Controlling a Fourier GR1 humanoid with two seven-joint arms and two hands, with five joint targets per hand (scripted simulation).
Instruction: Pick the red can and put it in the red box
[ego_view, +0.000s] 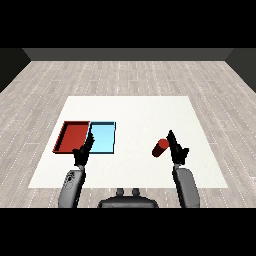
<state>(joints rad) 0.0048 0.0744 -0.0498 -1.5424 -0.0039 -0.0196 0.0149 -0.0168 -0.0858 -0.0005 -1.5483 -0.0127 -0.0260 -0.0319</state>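
Can just left of right hand

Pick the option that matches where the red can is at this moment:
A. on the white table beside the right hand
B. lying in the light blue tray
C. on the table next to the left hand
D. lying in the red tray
A: the red can is on the white table, just left of the right hand, well apart from both trays.

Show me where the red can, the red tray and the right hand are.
red can (160, 148), head view, middle of its side.
red tray (73, 136), head view, bare floor.
right hand (176, 148), head view, back of hand.
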